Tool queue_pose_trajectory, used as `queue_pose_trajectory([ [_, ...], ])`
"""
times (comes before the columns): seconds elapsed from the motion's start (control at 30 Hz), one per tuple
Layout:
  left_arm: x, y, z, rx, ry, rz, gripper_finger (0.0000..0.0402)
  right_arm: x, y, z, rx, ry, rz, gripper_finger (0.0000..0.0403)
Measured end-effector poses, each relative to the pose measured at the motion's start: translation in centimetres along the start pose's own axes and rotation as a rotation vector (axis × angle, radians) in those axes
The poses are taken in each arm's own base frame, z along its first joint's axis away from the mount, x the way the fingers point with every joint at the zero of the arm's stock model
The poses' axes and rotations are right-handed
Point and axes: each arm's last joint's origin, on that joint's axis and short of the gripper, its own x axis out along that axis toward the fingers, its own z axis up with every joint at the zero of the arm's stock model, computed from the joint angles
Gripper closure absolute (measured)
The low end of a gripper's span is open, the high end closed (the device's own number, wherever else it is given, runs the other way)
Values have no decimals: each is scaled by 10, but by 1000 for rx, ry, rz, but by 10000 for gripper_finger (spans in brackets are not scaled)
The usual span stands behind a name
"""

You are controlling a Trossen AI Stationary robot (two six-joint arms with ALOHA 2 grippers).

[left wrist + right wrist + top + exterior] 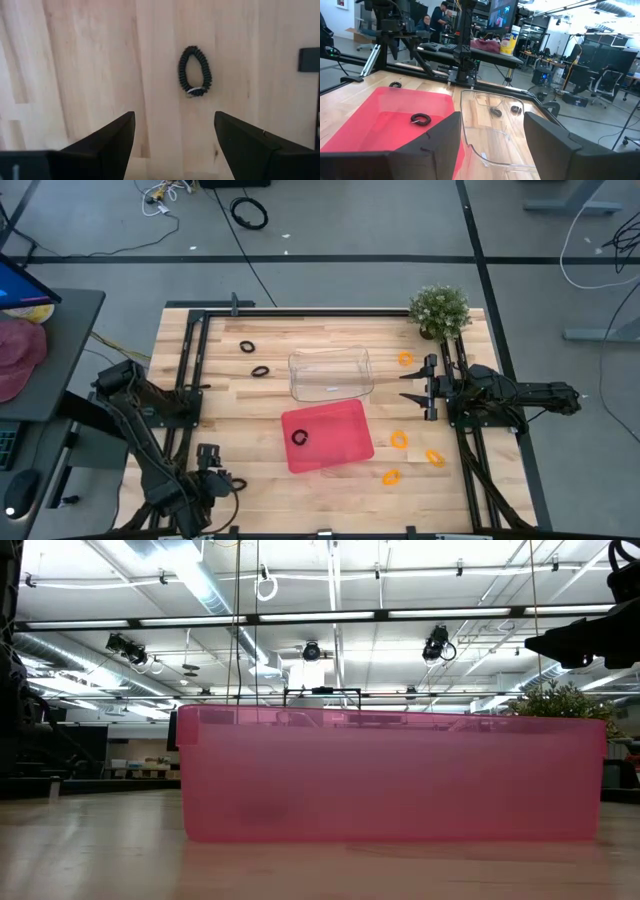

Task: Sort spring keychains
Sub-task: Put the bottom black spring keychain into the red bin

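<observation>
The table (250, 410) is pale wood in long planks, framed by black rails. The red tray (335, 442) near the front edge reads pink and see-through from table height, and a black spring keychain (299, 438) lies in it. The bin (330, 373) behind it is clear. Two more black keychains (247, 346) (260, 370) lie toward the back left corner, a fourth (195, 71) at the front left, with a silver clasp. Four orange keychains (405, 358) (399, 439) (434, 457) (391, 476) lie along the right side. The plant (440, 310) at the back right corner is green with pale flecks. Both grippers (175, 145) (492, 145) are black.
</observation>
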Motion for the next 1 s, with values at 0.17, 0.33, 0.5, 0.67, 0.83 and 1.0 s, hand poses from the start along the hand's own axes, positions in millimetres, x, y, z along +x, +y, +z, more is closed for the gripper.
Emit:
queue_pose_trajectory([
  [0.17,11,-6,0,14,21,22,125,0,0,0,0,0,0,181],
  [0.33,17,-9,0,20,34,39,125,0,0,0,0,0,0,181],
  [0.5,19,-11,1,22,18,49,125,0,0,0,0,0,0,181],
  [0.67,24,-15,2,21,8,45,125,0,0,0,0,0,0,181],
  [0.83,33,-20,2,30,21,65,125,0,0,0,0,0,0,181],
  [1.0,42,-25,3,45,23,80,125,0,0,0,0,0,0,181],
])
